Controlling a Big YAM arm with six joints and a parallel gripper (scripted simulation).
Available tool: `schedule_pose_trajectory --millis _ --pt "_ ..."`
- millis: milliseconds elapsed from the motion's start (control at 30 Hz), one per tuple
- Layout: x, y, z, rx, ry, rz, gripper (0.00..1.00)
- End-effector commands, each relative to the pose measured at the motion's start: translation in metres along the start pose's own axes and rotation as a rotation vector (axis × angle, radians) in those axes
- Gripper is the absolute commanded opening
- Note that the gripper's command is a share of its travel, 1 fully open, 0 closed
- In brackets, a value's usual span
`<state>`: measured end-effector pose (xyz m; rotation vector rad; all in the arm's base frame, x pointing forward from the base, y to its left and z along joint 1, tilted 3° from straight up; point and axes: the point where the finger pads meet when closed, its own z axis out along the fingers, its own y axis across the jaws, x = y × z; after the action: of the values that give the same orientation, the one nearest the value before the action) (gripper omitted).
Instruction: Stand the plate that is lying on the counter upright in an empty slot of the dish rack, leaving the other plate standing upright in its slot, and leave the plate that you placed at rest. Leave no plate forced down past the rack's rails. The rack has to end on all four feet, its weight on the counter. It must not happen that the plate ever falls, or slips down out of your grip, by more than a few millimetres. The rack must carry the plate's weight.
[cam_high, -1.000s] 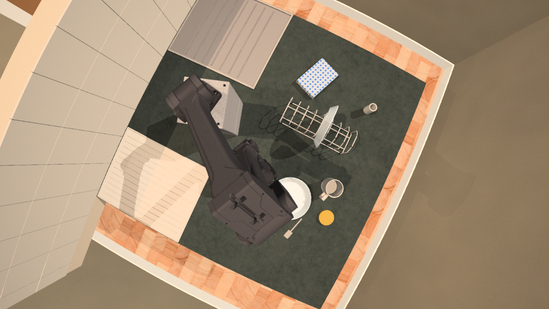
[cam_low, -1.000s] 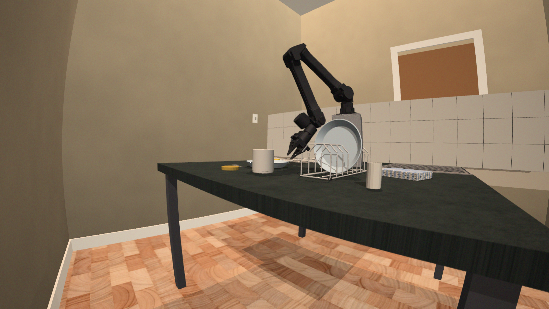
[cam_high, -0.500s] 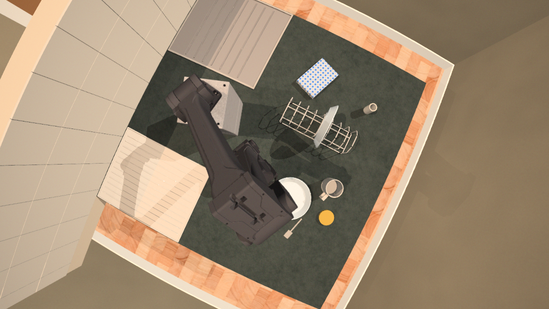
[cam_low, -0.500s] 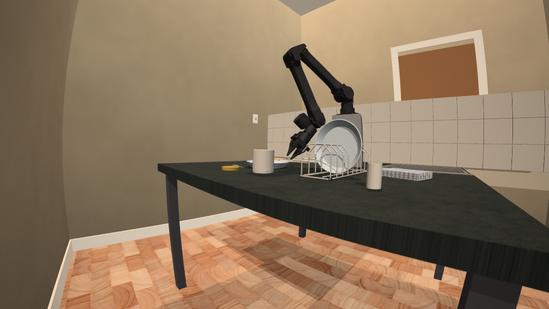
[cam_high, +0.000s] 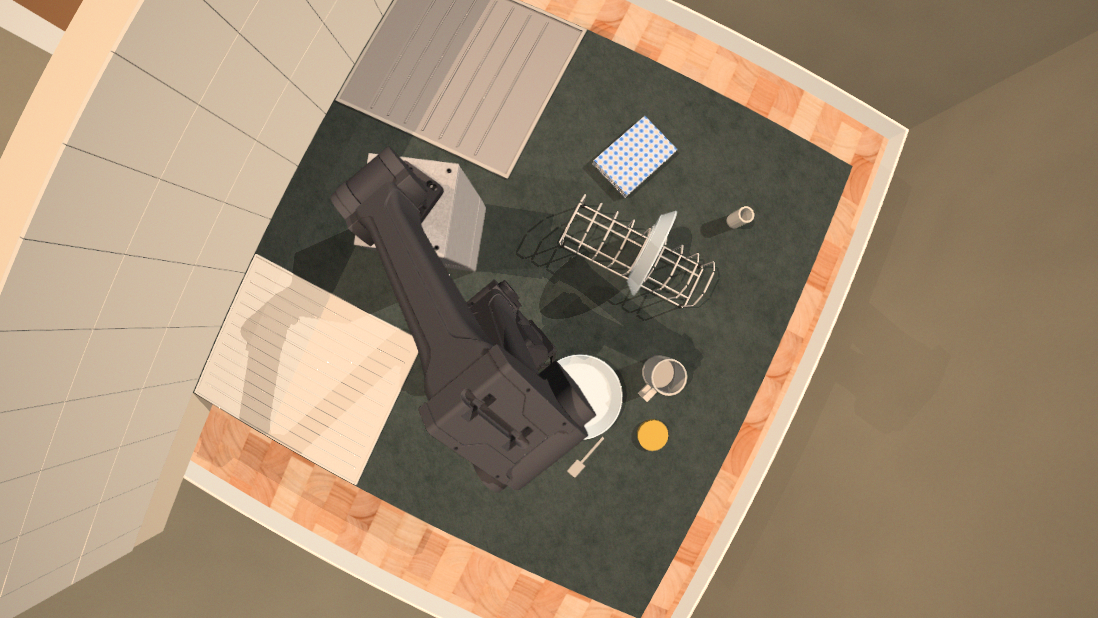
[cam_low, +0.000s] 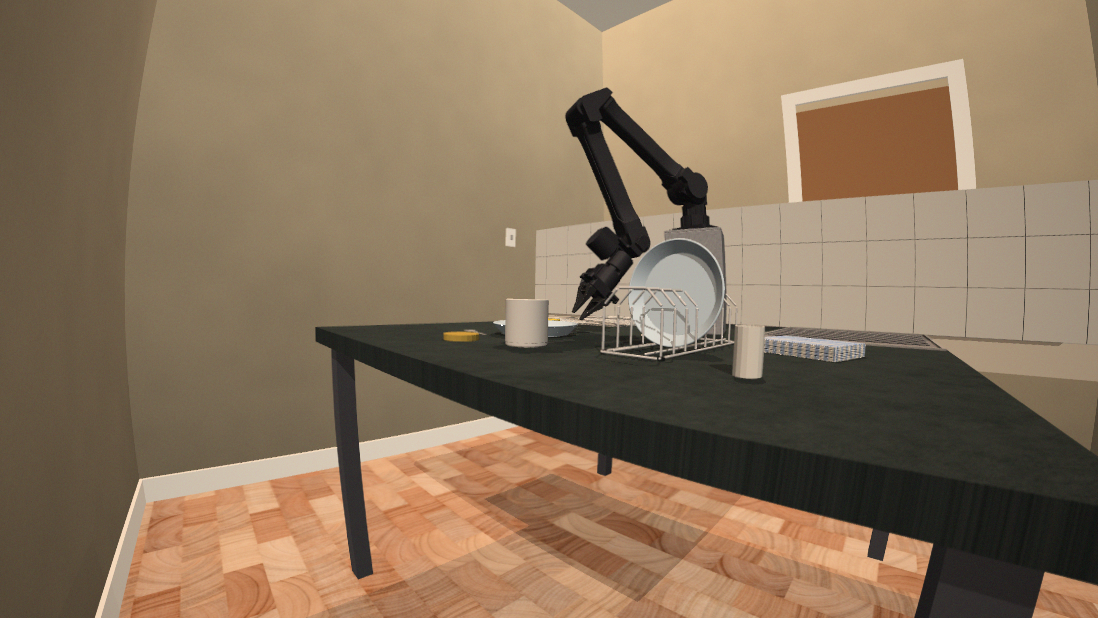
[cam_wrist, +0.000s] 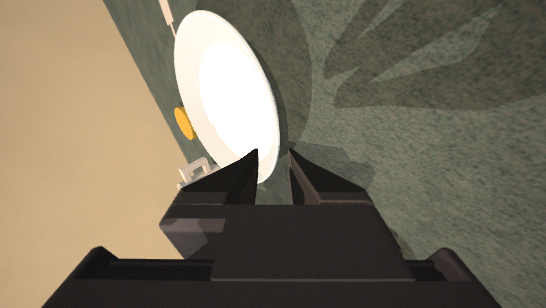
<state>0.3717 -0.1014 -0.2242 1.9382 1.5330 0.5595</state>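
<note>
Pincer (cam_wrist: 273, 152) fingers stand partly spread and hold nothing. They straddle the near rim of the lying plate (cam_wrist: 225, 90), one finger over the white face and the other out past the edge, just above the dark bench (cam_high: 537, 522). The plate lies flat by the mug (cam_high: 664, 376) and the yellow disc (cam_high: 652, 435), well apart from the dish rack (cam_low: 631, 354), where the other plate (cam_low: 680, 287) stands upright.

The likeliest failure is the grasp itself. A flat rim leaves little room for the lower finger, so closing too high would probably pinch only the lip and squirt the plate across the bench toward the mug. Driving lower to get under the rim could jam a fingertip into the bench.

A thin edge grip also looks weak against the plate's weight, so it may pivot or slip as it tilts upright.

At the rack, a swinging plate could knock the standing one out of its slot. A slanted entry or too hard a push down could force the plate past the rails or lift a rack foot.
</note>
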Motion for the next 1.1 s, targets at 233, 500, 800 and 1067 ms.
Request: schedule_pose_trajectory --millis 233,500,800,1067 --pt "-0.002 -0.009 0.007 0.015 -0.001 -0.005 0.26" --pt "-0.002 -0.012 0.011 0.025 -0.001 -0.006 0.26" --pt "-0.003 -0.012 0.015 0.025 -0.001 -0.006 0.26" --pt "-0.003 -0.012 0.02 0.025 -0.001 -0.006 0.26"
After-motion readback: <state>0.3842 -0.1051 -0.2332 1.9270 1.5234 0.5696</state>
